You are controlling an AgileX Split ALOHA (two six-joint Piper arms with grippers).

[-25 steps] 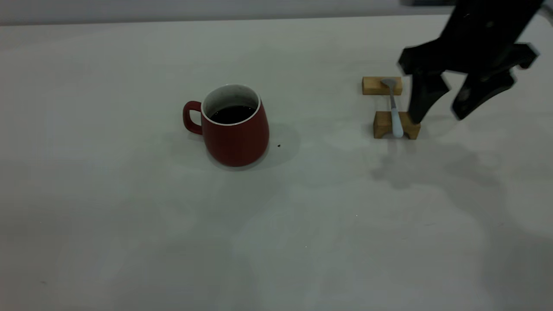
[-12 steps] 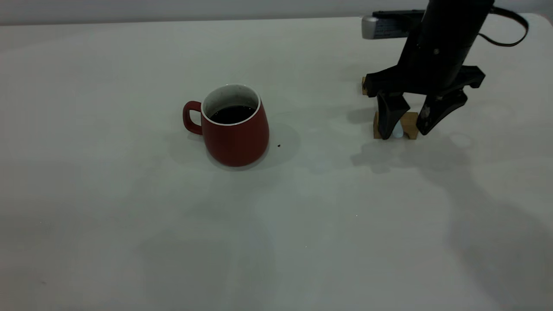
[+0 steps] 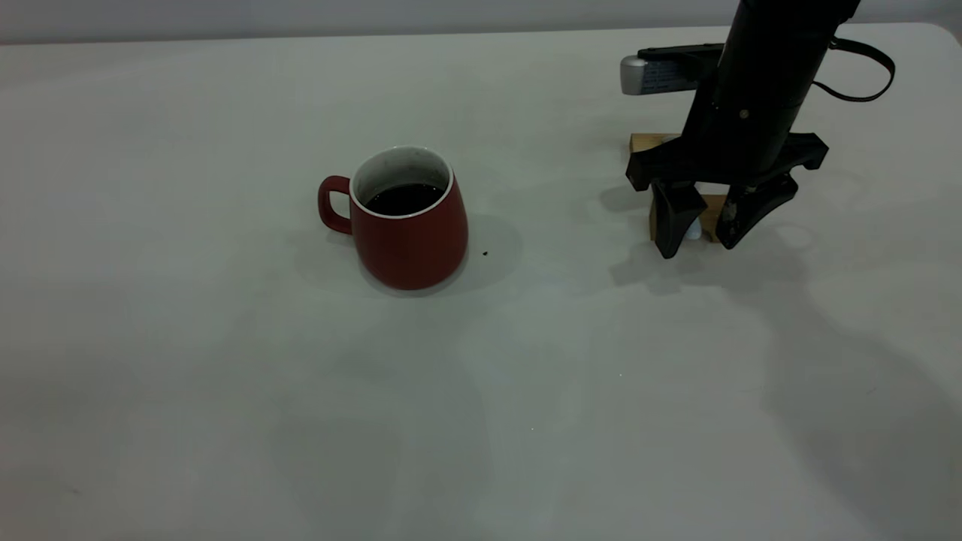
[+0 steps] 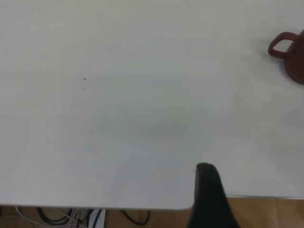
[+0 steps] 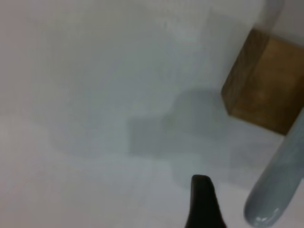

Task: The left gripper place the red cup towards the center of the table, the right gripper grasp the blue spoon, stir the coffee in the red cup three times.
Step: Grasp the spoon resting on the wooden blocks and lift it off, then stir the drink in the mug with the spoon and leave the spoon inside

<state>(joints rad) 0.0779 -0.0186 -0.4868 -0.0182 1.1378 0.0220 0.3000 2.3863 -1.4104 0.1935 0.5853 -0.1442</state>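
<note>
The red cup (image 3: 409, 233) stands upright left of the table's (image 3: 225, 391) middle, its handle to the left, with dark coffee (image 3: 404, 198) inside. The blue spoon (image 3: 692, 229) lies across two wooden blocks at the right; only its pale handle end shows. My right gripper (image 3: 700, 239) is open and points down, one finger on each side of that handle end, low at the near block. In the right wrist view the handle (image 5: 280, 185) lies beside one finger (image 5: 204, 204). My left gripper (image 4: 209, 199) hangs over the table's edge, far from the cup (image 4: 290, 54).
The near wooden block (image 3: 712, 207) is mostly hidden behind the right gripper, and the far block (image 3: 648, 141) peeks out behind it. A small dark speck (image 3: 485, 253) lies right of the cup. Cables (image 4: 71, 216) hang below the table edge.
The right gripper has come in from the upper right and dropped lower, so its fingers now straddle the spoon's handle end. The cup has not moved.
</note>
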